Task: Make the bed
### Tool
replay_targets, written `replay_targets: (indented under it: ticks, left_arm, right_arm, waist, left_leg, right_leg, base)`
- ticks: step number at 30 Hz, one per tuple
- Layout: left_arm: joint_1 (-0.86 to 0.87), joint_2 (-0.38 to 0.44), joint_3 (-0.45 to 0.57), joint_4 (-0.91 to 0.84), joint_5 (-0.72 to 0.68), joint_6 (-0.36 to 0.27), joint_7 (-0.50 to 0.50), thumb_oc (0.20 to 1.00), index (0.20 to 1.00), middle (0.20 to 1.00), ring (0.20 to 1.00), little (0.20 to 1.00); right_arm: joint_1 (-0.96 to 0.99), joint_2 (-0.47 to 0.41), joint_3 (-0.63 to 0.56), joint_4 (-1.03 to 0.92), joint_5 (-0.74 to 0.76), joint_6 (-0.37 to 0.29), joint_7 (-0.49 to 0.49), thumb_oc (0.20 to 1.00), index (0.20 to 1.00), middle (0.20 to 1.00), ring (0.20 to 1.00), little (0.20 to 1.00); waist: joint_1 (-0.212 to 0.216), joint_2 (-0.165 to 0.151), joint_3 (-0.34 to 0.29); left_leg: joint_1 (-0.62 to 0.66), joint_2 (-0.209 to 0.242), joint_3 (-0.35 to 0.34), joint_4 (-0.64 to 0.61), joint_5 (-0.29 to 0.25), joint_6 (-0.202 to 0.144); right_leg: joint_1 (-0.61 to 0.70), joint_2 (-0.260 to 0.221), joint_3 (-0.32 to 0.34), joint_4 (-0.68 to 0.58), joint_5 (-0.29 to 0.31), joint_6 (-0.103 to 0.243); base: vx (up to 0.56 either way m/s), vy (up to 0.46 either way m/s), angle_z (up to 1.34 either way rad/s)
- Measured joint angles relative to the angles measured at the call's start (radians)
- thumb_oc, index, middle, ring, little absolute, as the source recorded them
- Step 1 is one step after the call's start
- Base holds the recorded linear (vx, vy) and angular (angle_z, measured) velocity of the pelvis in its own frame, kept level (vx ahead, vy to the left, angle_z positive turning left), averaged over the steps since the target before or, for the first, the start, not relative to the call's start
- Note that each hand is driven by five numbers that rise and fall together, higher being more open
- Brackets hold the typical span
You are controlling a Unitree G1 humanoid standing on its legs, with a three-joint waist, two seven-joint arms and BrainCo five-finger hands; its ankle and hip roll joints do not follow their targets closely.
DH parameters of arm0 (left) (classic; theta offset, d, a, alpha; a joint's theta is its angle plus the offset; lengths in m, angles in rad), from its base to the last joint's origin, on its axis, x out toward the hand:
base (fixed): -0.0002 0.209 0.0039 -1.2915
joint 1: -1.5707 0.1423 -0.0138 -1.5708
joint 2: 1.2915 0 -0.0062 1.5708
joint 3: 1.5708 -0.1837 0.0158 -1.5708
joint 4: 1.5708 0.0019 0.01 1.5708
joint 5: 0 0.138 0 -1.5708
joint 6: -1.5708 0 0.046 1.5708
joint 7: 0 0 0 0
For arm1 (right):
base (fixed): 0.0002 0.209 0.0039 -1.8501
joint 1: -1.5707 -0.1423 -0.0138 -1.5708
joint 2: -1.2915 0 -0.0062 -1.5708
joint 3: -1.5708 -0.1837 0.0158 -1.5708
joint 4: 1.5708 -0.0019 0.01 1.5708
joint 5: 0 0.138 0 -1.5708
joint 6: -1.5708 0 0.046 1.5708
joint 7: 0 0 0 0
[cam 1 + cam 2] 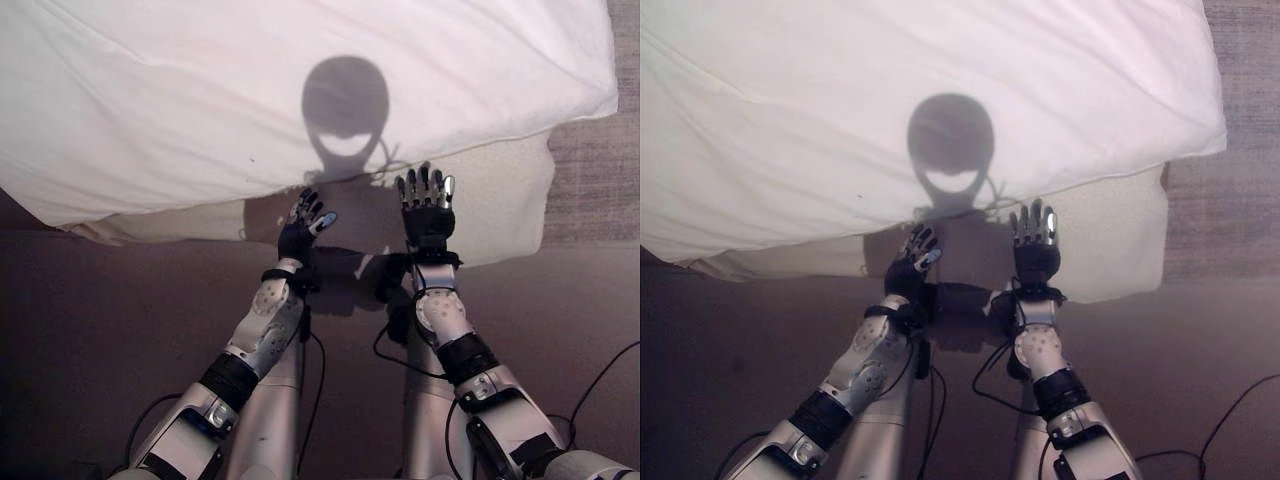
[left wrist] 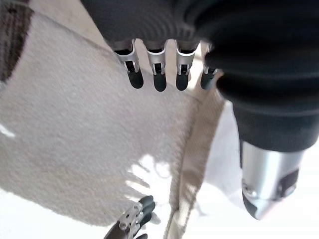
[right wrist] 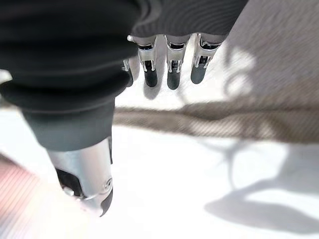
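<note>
Seen from the head: one bed, its top covered by one white duvet (image 1: 200,100), rumpled in soft folds and reaching across nearly the whole upper part of the scene. Below the duvet's near edge, one cream mattress (image 1: 500,200) exposed as a band, widest toward the robot's right, narrowing to a thin strip on the left under the overhanging white cloth. Dark carpet (image 1: 100,340) in front of the bed and a paler patch of floor past the bed's right corner.

Two hands raised side by side at the bed's near edge, close together but apart. Left hand (image 1: 303,222) turned partly on its side, fingers loosely extended, tips near the line where duvet meets mattress. Right hand (image 1: 426,205) held flat with the palm toward the camera, fingers spread and straight, tips just at the duvet's hem over the cream band.

From the left wrist: fingers (image 2: 159,74) straight in a row, nothing between them and the thumb (image 2: 266,184), textured cream surface beyond, white cloth at the edge, and the other hand's fingertips (image 2: 137,219) low in that view. From the right wrist: fingers (image 3: 172,72) likewise straight and holding nothing, thumb (image 3: 84,179) standing apart, a cream hem strip and white cloth (image 3: 174,169) past them. No cloth pinched in either hand; whether the fingertips actually touch the bedding cannot be told.
</note>
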Motion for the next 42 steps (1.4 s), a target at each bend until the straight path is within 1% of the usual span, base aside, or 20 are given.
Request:
replay_targets:
  ticks: [4, 9, 13, 16, 17, 18, 22, 24, 26, 28, 30, 32, 34, 39, 41, 42]
  left_arm:
    - [0.026, 0.007, 0.015, -0.036, 0.001, -0.002, -0.003, 1.0, 1.0, 1.0, 1.0, 1.0]
    - [0.037, 0.007, 0.016, -0.046, 0.001, -0.009, -0.004, 1.0, 1.0, 1.0, 1.0, 1.0]
    - [0.049, 0.005, 0.015, -0.052, 0.001, -0.009, -0.006, 1.0, 1.0, 1.0, 1.0, 1.0]
    - [0.049, 0.014, 0.016, -0.053, 0.001, -0.009, -0.006, 1.0, 1.0, 1.0, 1.0, 1.0]
    - [0.049, 0.016, 0.016, -0.052, 0.001, -0.008, -0.007, 1.0, 1.0, 1.0, 1.0, 1.0]
    - [0.047, 0.016, 0.014, -0.052, 0.001, -0.008, -0.009, 1.0, 1.0, 1.0, 1.0, 1.0]
    - [0.047, 0.018, 0.013, -0.053, 0.001, -0.008, -0.014, 1.0, 1.0, 1.0, 1.0, 1.0]
    - [0.044, 0.02, 0.013, -0.053, 0.001, -0.008, -0.014, 1.0, 1.0, 1.0, 1.0, 1.0]
    - [0.043, 0.03, 0.011, -0.05, 0.001, -0.008, -0.014, 1.0, 1.0, 1.0, 1.0, 1.0]
    - [0.041, 0.033, 0.01, -0.05, 0.001, -0.008, -0.014, 1.0, 1.0, 1.0, 1.0, 1.0]
    - [0.042, 0.036, 0.01, -0.048, 0.001, -0.008, -0.014, 1.0, 1.0, 1.0, 1.0, 1.0]
    - [0.02, 0.037, -0.005, -0.03, 0.001, -0.007, -0.013, 1.0, 1.0, 1.0, 1.0, 1.0]
    - [0.0, 0.038, -0.026, -0.028, 0.001, -0.007, -0.012, 1.0, 1.0, 1.0, 1.0, 1.0]
    - [-0.006, 0.037, -0.031, -0.028, 0.0, -0.006, 0.003, 1.0, 1.0, 1.0, 1.0, 1.0]
    - [-0.01, 0.035, -0.031, -0.028, 0.0, -0.006, 0.018, 1.0, 1.0, 1.0, 1.0, 1.0]
    - [-0.011, 0.034, -0.03, -0.028, 0.0, -0.006, 0.022, 1.0, 1.0, 1.0, 1.0, 1.0]
  right_arm:
    - [0.024, -0.045, 0.021, -0.133, -0.011, 0.0, 0.04, 1.0, 1.0, 1.0, 1.0, 1.0]
    - [0.041, -0.054, 0.048, -0.171, -0.011, 0.003, 0.05, 1.0, 1.0, 1.0, 1.0, 1.0]
    - [0.041, -0.068, 0.046, -0.17, -0.014, 0.007, 0.049, 1.0, 1.0, 1.0, 1.0, 1.0]
    - [0.007, -0.068, 0.043, -0.149, -0.042, 0.007, 0.038, 1.0, 1.0, 1.0, 1.0, 1.0]
    - [-0.01, -0.069, 0.043, -0.119, -0.053, 0.007, 0.036, 1.0, 1.0, 1.0, 1.0, 1.0]
    - [-0.059, -0.075, 0.039, -0.041, -0.061, 0.007, 0.019, 1.0, 1.0, 1.0, 1.0, 1.0]
    - [-0.174, -0.081, 0.018, 0.114, -0.068, 0.007, -0.027, 1.0, 1.0, 1.0, 1.0, 1.0]
    - [-0.238, -0.081, -0.005, 0.214, -0.071, 0.007, -0.057, 1.0, 1.0, 1.0, 1.0, 1.0]
    - [-0.306, -0.082, -0.02, 0.331, -0.07, 0.008, -0.086, 1.0, 1.0, 1.0, 1.0, 1.0]
    - [-0.334, -0.088, -0.05, 0.386, -0.071, 0.008, -0.101, 1.0, 1.0, 1.0, 1.0, 1.0]
    - [-0.354, -0.093, -0.075, 0.426, -0.07, 0.01, -0.128, 1.0, 1.0, 1.0, 1.0, 1.0]
    - [-0.392, -0.095, -0.11, 0.515, -0.069, 0.012, -0.147, 1.0, 1.0, 1.0, 1.0, 1.0]
    - [-0.409, -0.093, -0.15, 0.541, -0.067, 0.011, -0.173, 1.0, 1.0, 1.0, 1.0, 1.0]
    - [-0.416, -0.062, -0.161, 0.525, -0.065, -0.002, -0.203, 1.0, 1.0, 1.0, 1.0, 1.0]
    - [-0.362, -0.031, -0.159, 0.426, -0.057, -0.025, -0.211, 1.0, 1.0, 1.0, 1.0, 1.0]
    - [-0.345, -0.021, -0.152, 0.409, -0.057, -0.03, -0.211, 1.0, 1.0, 1.0, 1.0, 1.0]
  waist:
    - [-0.01, -0.005, 0.0]
    - [-0.03, -0.013, -0.002]
    - [-0.03, -0.015, -0.002]
    - [-0.03, -0.023, 0.0]
    - [-0.029, -0.026, -0.001]
    - [-0.029, -0.028, -0.001]
    - [-0.019, -0.028, -0.001]
    - [0.002, -0.028, -0.001]
    - [0.011, -0.028, -0.001]
    - [0.026, -0.027, -0.001]
    - [0.032, -0.027, -0.001]
    - [0.039, -0.027, -0.001]
    - [0.057, -0.025, -0.001]
    - [0.053, -0.025, -0.001]
    - [0.05, -0.025, -0.001]
    - [0.049, -0.025, -0.001]
  left_leg:
    - [0.037, 0.005, 0.01, -0.002, -0.005, 0.003]
    - [0.057, 0.007, 0.008, -0.012, -0.009, 0.006]
    - [0.057, 0.007, 0.01, -0.016, -0.008, 0.008]
    - [0.056, 0.007, 0.01, -0.017, -0.008, 0.007]
    - [0.056, 0.008, 0.01, -0.017, -0.007, 0.005]
    - [0.058, 0.008, 0.008, -0.016, -0.006, 0.004]
    - [0.057, 0.007, 0.005, -0.017, -0.006, 0.004]
    - [0.057, 0.008, 0.004, -0.017, -0.006, 0.004]
    - [0.053, 0.008, 0.001, -0.017, -0.006, 0.004]
    - [0.046, 0.007, -0.003, -0.016, -0.005, 0.003]
    - [0.041, 0.003, -0.012, -0.016, -0.005, 0.003]
    - [0.038, -0.004, -0.021, -0.014, -0.005, 0.004]
    - [0.032, -0.005, -0.022, -0.014, -0.005, 0.004]
    - [0.026, -0.009, -0.024, -0.012, -0.005, 0.004]
    - [0.026, -0.011, -0.023, -0.013, -0.005, 0.004]
    - [0.026, -0.011, -0.022, -0.013, -0.005, 0.004]
  right_leg:
    - [0.027, 0.011, 0.021, -0.016, 0.013, 0.002]
    - [0.051, 0.016, 0.023, -0.035, 0.017, 0.01]
    - [0.052, 0.017, 0.024, -0.047, 0.024, 0.012]
    - [0.053, 0.019, 0.024, -0.051, 0.028, 0.008]
    - [0.055, 0.019, 0.023, -0.05, 0.028, 0.008]
    - [0.059, 0.02, 0.023, -0.05, 0.029, 0.008]
    - [0.062, 0.018, 0.021, -0.055, 0.03, 0.009]
    - [0.062, 0.016, 0.02, -0.056, 0.03, 0.009]
    - [0.061, 0.016, 0.015, -0.056, 0.03, 0.009]
    - [0.057, 0.015, 0.01, -0.055, 0.03, 0.009]
    - [0.056, 0.01, 0.001, -0.053, 0.029, 0.008]
    - [0.055, 0.003, -0.006, -0.039, 0.019, 0.007]
    - [0.048, -0.001, -0.007, -0.034, 0.018, 0.007]
    - [0.043, -0.002, -0.008, -0.031, 0.016, 0.007]
    - [0.038, -0.004, -0.006, -0.026, 0.01, 0.006]
    - [0.036, -0.005, -0.005, -0.024, 0.009, 0.006]
  base:
    - [-0.02, -0.004, -0.14]
    - [0.0, -0.001, -0.01]
    - [0.0, -0.006, -0.03]
    - [0.0, 0.0, 0.0]
    - [0.0, 0.0, 0.0]
    - [0.0, 0.0, 0.0]
    - [0.01, -0.006, 0.01]
    - [0.02, -0.01, 0.0]
    - [0.02, -0.012, 0.01]
    - [0.03, -0.008, 0.05]
    - [0.03, -0.013, 0.12]
    - [0.03, -0.003, 0.15]
    - [0.02, 0.006, 0.06]
    - [0.01, 0.018, 0.01]
    - [0.01, 0.018, 0.0]
    - [0.0, 0.0, 0.0]
